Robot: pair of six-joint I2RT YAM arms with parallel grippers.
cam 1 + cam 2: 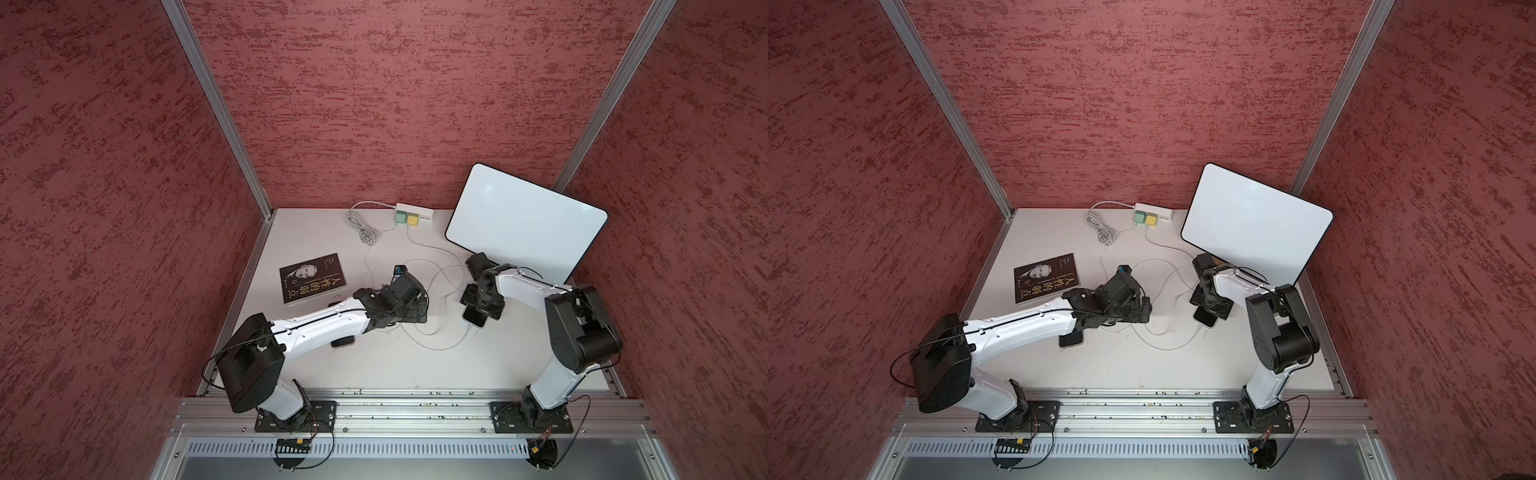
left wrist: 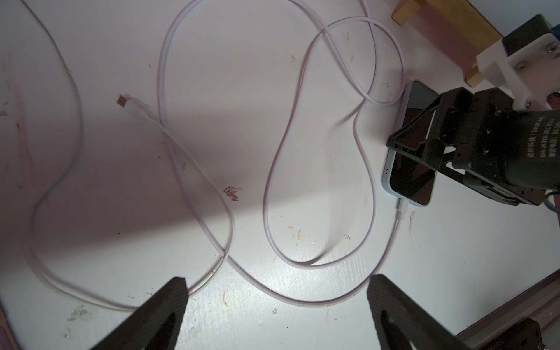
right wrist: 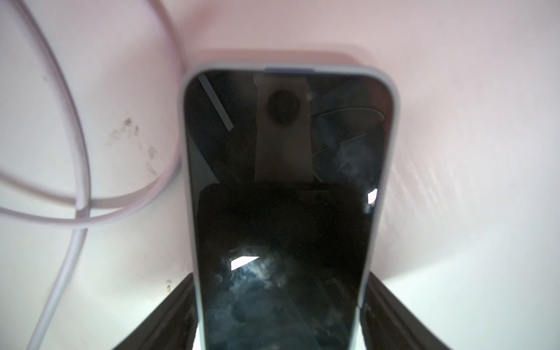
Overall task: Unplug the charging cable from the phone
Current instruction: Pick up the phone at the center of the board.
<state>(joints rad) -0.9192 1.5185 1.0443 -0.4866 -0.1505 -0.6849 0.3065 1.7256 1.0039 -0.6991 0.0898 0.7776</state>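
Straddling dark-screened pale-cased phone (image 3: 278,212), right tool (image 3: 280,281), grip unclear; white cable (image 2: 400,212) plugged; left tool (image 2: 278,281) open.

Your left pincer (image 2: 278,281) gapes above the looped charging cable (image 2: 266,206); its plug sits in the phone (image 2: 415,178).

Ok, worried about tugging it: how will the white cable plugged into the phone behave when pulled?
Probably floppy: the cable lies in loose, crossing loops, so a pull mid-length would likely only take up slack. It looks thin and light. The plug seated in the phone may resist, so the phone could slide along unless held.
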